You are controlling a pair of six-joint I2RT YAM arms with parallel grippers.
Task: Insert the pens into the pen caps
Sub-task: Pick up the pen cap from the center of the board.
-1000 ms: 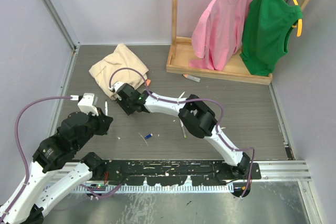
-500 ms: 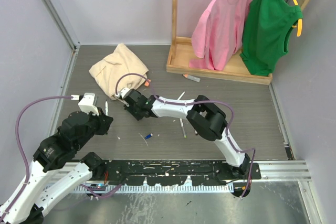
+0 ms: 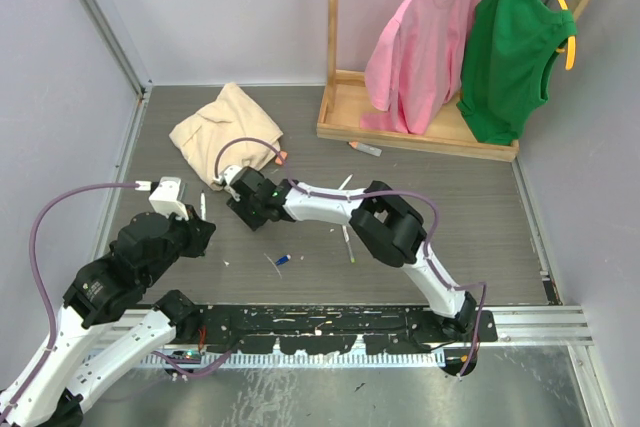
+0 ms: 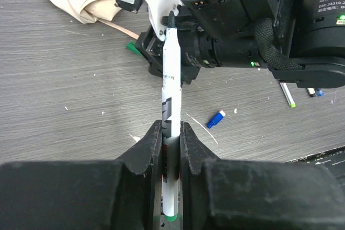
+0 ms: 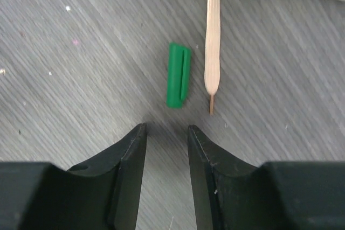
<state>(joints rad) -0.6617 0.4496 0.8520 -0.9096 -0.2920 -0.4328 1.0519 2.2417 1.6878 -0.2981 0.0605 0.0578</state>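
Back toward the cream cloth (image 3: 225,127) swings your right wrist, compared with half a second ago. Your white pen (image 4: 170,74) is clenched in the left gripper (image 4: 171,133), its dark tip pointing at the right arm's wrist. Only the right wrist view shows the green cap (image 5: 178,75) clearly: it lies flat on the table (image 5: 64,52), just beyond the right gripper (image 5: 167,133), whose jaws are parted and holding nothing. A tan stick (image 5: 213,30) lies just beside the cap. The left wrist view and the top external view both give you the blue cap (image 4: 215,118), loose on the table.
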